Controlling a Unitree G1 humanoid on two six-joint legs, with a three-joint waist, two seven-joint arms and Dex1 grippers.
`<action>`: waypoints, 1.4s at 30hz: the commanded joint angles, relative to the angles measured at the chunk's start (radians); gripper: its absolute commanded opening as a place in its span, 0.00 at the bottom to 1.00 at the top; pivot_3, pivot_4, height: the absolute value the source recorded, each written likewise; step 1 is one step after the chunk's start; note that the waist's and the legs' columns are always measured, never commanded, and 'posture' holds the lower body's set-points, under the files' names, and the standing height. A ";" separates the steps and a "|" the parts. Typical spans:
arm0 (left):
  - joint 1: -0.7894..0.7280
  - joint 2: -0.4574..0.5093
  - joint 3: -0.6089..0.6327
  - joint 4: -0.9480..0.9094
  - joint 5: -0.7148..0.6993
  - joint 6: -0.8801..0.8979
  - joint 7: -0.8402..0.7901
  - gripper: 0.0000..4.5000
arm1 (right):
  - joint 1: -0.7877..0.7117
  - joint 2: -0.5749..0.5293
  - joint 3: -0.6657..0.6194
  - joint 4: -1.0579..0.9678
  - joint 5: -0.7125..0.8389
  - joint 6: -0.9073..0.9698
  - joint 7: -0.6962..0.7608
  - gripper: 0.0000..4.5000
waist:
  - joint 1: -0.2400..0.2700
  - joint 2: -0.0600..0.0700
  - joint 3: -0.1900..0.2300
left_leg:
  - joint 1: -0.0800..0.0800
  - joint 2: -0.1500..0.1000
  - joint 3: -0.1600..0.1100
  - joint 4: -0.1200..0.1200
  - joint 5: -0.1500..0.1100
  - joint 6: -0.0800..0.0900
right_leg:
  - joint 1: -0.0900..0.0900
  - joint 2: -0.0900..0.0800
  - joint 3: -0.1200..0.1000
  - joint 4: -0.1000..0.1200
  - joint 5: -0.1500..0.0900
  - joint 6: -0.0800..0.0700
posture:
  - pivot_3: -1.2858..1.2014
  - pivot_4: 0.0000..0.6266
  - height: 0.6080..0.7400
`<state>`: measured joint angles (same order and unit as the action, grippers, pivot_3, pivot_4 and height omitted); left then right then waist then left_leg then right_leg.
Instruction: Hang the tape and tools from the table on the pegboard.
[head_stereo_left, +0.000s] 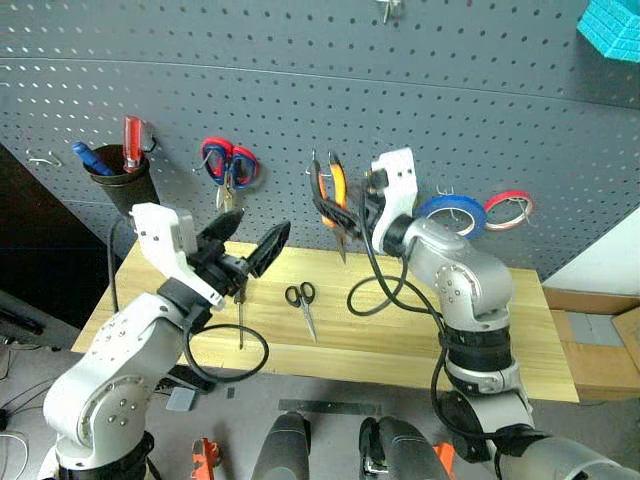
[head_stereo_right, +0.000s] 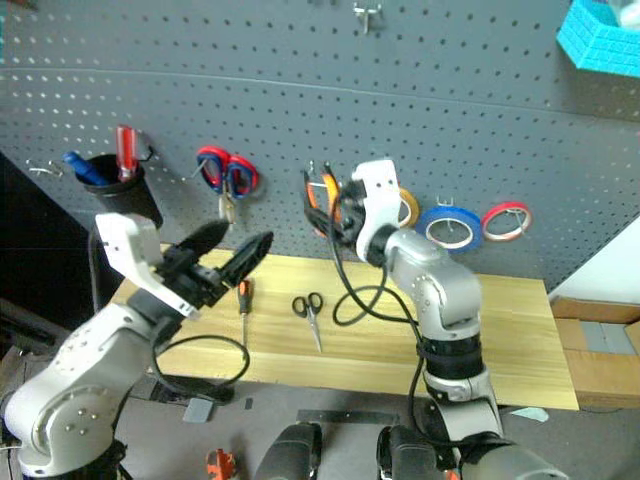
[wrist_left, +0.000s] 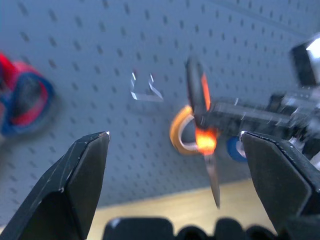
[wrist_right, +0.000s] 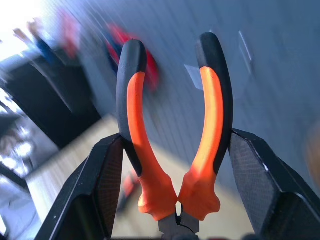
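Here, lower left of frame: left gripper (head_stereo_left: 250, 240) raised over desk (head_stereo_left: 520, 330), fingers spread wide, nothing between them. Frame centre: right gripper (head_stereo_left: 352, 212) lifted near pegboard (head_stereo_left: 300, 100), fingers pinching orange-handled pliers (wrist_right: 175, 140) by handles, nose pointing down. On desk: small black-handled scissors (head_stereo_left: 303, 303) mid-frame; short screwdriver (head_stereo_right: 242, 300) just left of them. Further back on pegboard: red-and-blue scissors (head_stereo_left: 229, 165) left of centre; blue tape roll (head_stereo_left: 452, 214) and thin red roll (head_stereo_left: 509, 209) right; yellow roll (head_stereo_right: 407, 208) partly hidden behind right gripper; black cup (head_stereo_left: 125, 183) far left.
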<state>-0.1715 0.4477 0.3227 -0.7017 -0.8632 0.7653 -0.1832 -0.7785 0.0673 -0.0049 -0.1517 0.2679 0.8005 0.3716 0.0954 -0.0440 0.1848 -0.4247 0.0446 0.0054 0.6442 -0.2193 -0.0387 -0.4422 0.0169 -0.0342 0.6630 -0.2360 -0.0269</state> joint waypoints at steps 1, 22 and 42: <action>-0.043 0.018 0.005 0.005 -0.009 -0.014 0.009 1.00 | -0.080 0.007 0.014 0.089 -0.017 -0.214 0.013 0.60 | 0.012 -0.001 -0.011 | 0.002 0.000 -0.001 0.000 0.000 0.000 | 0.002 0.000 -0.001 0.000 0.000 0.000 | 0.65 0.07 1.00; -0.149 0.058 -0.108 0.149 0.149 -0.100 -0.091 1.00 | -0.427 0.000 0.014 0.921 -0.189 -1.017 -0.076 0.60 | 0.073 -0.006 -0.057 | 0.008 0.001 -0.003 0.001 0.003 -0.002 | 0.009 0.001 -0.003 0.002 0.005 -0.009 | 0.66 0.02 1.00; -0.175 0.059 -0.119 0.209 0.199 -0.115 -0.182 1.00 | -0.472 -0.023 -0.018 1.213 -0.235 -1.163 -0.198 0.60 | 0.091 -0.006 -0.058 | 0.008 0.002 -0.003 0.002 0.003 -0.002 | 0.009 0.001 -0.003 0.003 0.007 -0.013 | 0.66 0.04 1.00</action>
<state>-0.3339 0.5062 0.2003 -0.4645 -0.6630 0.6664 -0.3607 -1.2392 0.0461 -0.0049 1.0806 0.0270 -0.3282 0.1857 0.1867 -0.0500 0.1269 -0.4162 0.0462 0.0022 0.6457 -0.2160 -0.0404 -0.4328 0.0176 -0.0368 0.6661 -0.2286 -0.0395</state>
